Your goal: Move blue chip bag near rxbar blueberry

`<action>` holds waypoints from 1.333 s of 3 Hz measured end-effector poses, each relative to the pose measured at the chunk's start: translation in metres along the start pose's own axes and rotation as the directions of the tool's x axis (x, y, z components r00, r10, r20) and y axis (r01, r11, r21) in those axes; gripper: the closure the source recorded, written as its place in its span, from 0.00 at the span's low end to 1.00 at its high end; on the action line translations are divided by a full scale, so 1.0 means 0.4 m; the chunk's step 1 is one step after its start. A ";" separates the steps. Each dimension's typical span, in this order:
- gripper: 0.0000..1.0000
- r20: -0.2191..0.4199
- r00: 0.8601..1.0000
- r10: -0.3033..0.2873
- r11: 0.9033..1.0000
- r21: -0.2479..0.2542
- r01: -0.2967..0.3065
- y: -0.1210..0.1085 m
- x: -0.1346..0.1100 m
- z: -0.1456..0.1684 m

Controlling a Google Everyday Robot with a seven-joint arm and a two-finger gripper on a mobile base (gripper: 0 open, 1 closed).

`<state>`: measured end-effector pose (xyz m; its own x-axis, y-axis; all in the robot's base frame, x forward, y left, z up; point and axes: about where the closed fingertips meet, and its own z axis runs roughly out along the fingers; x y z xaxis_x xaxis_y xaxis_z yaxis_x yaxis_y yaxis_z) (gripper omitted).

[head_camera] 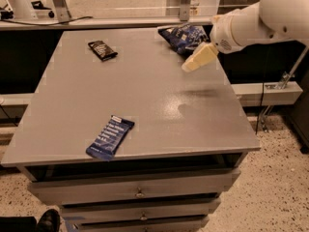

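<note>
On table (145, 88): blue chip bag (182, 36) far right; gripper (198, 58) just in front of it; small bar wrapper (102, 50) far left; rxbar blueberry (110, 137) front left.

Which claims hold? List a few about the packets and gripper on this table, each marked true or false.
1. The puffy dark-blue foil chip bag lies at the grey table's far right corner. True.
2. The slim flat blue bar wrapper touches that bag. False: it lies near the front edge, far from it.
3. The gripper hangs over the table's right side, close to the bag. True.
4. The small black bar wrapper lies front right. False: it lies far left.
</note>
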<state>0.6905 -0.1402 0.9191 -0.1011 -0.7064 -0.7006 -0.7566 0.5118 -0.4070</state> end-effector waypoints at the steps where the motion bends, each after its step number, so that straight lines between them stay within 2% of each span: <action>1: 0.00 0.064 0.998 0.029 0.997 0.063 -0.033 -0.073 -0.020 0.086; 2: 0.00 0.082 0.996 0.044 0.994 0.097 -0.052 -0.123 -0.009 0.150; 3: 0.15 0.063 0.996 0.066 0.992 0.101 -0.073 -0.145 0.026 0.203; 4: 0.39 0.048 0.996 0.077 0.992 0.095 -0.082 -0.154 0.055 0.226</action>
<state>0.7932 -0.1430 0.8757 -0.1283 -0.6404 -0.7572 -0.6808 0.6121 -0.4023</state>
